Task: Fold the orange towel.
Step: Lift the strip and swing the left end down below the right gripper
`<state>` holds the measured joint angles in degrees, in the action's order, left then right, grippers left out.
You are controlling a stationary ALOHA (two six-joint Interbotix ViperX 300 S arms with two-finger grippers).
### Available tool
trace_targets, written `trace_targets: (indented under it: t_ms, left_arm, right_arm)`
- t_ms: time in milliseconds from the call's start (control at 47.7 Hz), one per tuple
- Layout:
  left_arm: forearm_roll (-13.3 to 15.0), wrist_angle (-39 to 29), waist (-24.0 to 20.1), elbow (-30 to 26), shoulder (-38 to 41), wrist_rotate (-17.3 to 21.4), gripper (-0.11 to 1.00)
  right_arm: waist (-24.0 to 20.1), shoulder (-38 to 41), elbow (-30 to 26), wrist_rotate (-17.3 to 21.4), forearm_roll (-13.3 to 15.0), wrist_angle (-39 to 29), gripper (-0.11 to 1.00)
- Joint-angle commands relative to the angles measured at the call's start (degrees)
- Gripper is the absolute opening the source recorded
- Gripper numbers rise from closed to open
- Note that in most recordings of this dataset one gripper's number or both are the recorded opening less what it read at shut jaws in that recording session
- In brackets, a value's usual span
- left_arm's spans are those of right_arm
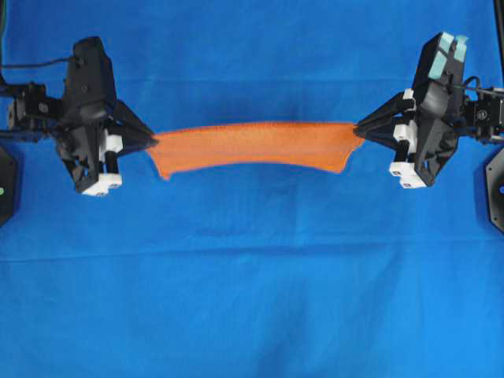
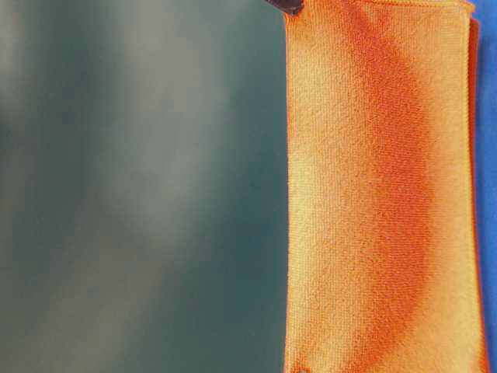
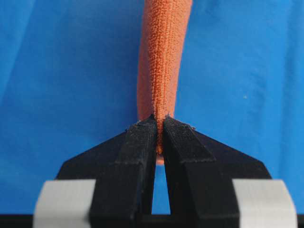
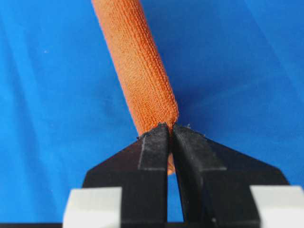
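The orange towel (image 1: 252, 145) hangs stretched between both grippers above the blue cloth, seen from above as a narrow curved band. My left gripper (image 1: 152, 140) is shut on its left end, the cloth pinched between the black fingertips (image 3: 142, 130). At the other end my right gripper (image 1: 360, 128) is shut on the towel too. In the left wrist view the towel (image 3: 161, 52) runs straight away from the jaws; in the right wrist view the towel (image 4: 137, 61) runs up and to the left. The table-level view shows the towel (image 2: 380, 194) hanging as a doubled sheet, close to the camera.
A large blue cloth (image 1: 252, 299) covers the whole table under the towel. Dark arm bases sit at the left edge (image 1: 6, 189) and the right edge (image 1: 496, 189). A dark fingertip (image 2: 286, 5) shows at the towel's top corner in the table-level view.
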<state>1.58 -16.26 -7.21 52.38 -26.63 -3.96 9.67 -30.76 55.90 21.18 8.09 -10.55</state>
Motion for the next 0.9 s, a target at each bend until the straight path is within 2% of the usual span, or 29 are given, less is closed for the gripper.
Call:
trace_targets:
  t_ms: [0, 189, 482, 691, 880]
  left_arm:
    - [0.1, 1.6, 1.5, -0.8, 0.0, 0.1, 0.01]
    - [0.1, 7.2, 6.4, -1.9, 1.8, 0.1, 0.01]
    - [0.0, 14.2, 14.3, -8.9, 10.4, 0.3, 0.01]
    - [-0.1, 15.8, 16.3, -17.2, 18.7, 2.4, 0.01]
    - [-0.1, 15.9, 17.5, -25.0, 26.2, 7.6, 0.01]
  right_arm:
    - [0.7, -0.2, -1.1, 0.1, 0.7, 0.8, 0.04]
    - [5.1, 1.5, -1.9, 0.1, 1.4, 1.8, 0.04]
    - [13.8, 8.9, -6.8, 0.1, 5.9, 4.1, 0.04]
    - [17.1, 15.1, -12.5, 0.1, 9.1, 6.1, 0.04]
    - [18.9, 19.7, -17.8, 0.1, 11.3, 6.1, 0.04]
